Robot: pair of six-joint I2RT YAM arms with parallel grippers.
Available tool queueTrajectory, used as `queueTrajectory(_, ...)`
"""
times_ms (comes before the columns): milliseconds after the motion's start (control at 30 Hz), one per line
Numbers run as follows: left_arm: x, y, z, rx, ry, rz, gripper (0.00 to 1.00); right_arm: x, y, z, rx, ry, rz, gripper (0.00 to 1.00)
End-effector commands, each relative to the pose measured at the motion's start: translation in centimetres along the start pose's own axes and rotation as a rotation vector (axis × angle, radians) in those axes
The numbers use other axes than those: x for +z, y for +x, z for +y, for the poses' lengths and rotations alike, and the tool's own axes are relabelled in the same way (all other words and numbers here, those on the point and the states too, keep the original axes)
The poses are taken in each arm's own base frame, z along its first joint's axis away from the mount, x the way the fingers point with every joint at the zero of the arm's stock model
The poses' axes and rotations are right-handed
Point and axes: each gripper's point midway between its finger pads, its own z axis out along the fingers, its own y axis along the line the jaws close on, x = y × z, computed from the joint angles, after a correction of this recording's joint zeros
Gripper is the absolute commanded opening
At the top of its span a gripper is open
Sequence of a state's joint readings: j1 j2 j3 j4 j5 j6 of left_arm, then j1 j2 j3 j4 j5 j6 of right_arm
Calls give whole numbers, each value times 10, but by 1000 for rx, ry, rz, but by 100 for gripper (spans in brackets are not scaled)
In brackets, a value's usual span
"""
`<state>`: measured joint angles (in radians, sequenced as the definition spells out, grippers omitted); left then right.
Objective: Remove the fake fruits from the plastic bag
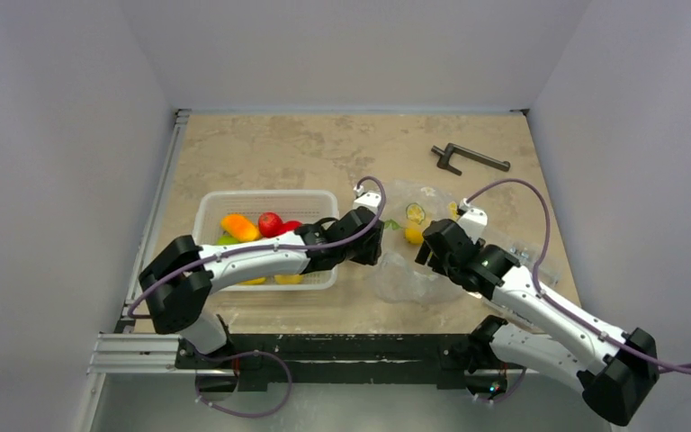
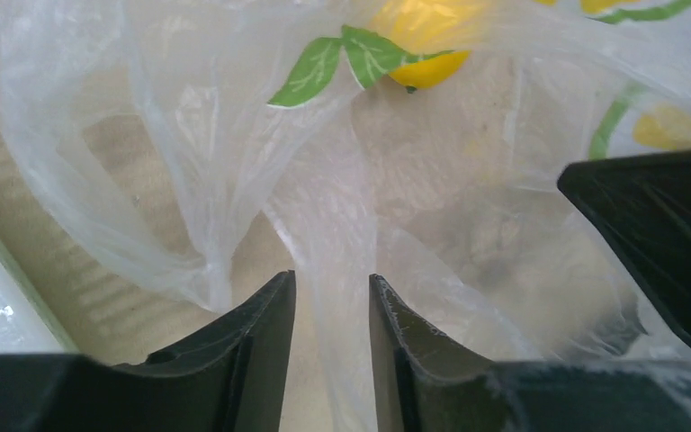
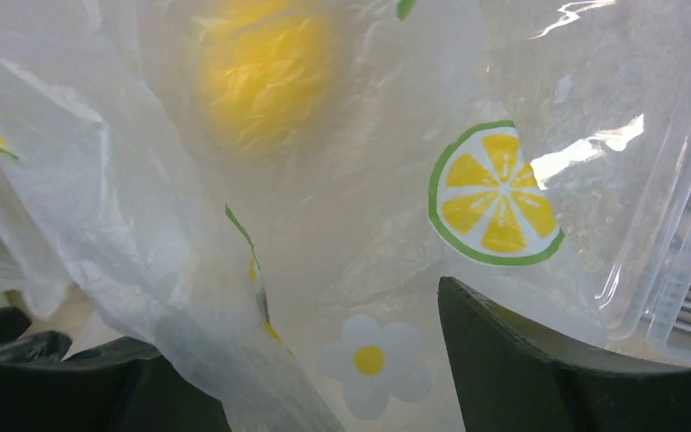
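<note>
Far left, the white mesh basket [image 1: 207, 211] holds its own fruit, not my business. My left claw [image 2: 330, 290] is low at the plastic bag [image 1: 403, 279], on its left edge. The jaws are narrowed to a slot with a pleat of film drawn through, loose I'd say, not pinched. The yellow pear-like fruit [image 1: 412, 235] sits inside, between my claws. My right claw [image 3: 297, 346] gapes wide with film draped across it, gripping nothing, poised to reach in, and the screw box [image 3: 684, 270] is just beside it

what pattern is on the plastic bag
The plastic bag shows yellow lemon slices, green leaves, a white daisy; best in right wrist view.
</note>
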<state>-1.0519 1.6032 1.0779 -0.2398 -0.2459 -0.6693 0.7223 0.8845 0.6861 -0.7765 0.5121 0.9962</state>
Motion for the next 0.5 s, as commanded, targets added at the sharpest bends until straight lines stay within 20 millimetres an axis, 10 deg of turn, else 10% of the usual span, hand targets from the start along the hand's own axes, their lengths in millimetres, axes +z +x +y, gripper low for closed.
queueTrajectory(0,-27,-23,-23,-15,131,-64,38,2,-33,14,-130,-6,-115,81)
queueTrajectory(100,-41,-25,-32,-18,193,-71,46,-1,-46,32,-205,-67,-145,99)
queueTrajectory(233,-64,-33,-29,2,209,-103,65,-3,-70,57,-298,-132,-228,97)
queueTrajectory(267,-69,-36,-27,19,203,-107,69,-3,-75,69,-324,-179,-247,90)
queueTrajectory(367,-83,-42,-18,66,162,-109,74,-14,-81,117,-450,-417,-304,9)
queueTrajectory(467,-94,-48,-11,94,149,-134,79,-25,-94,151,-509,-581,-431,0)
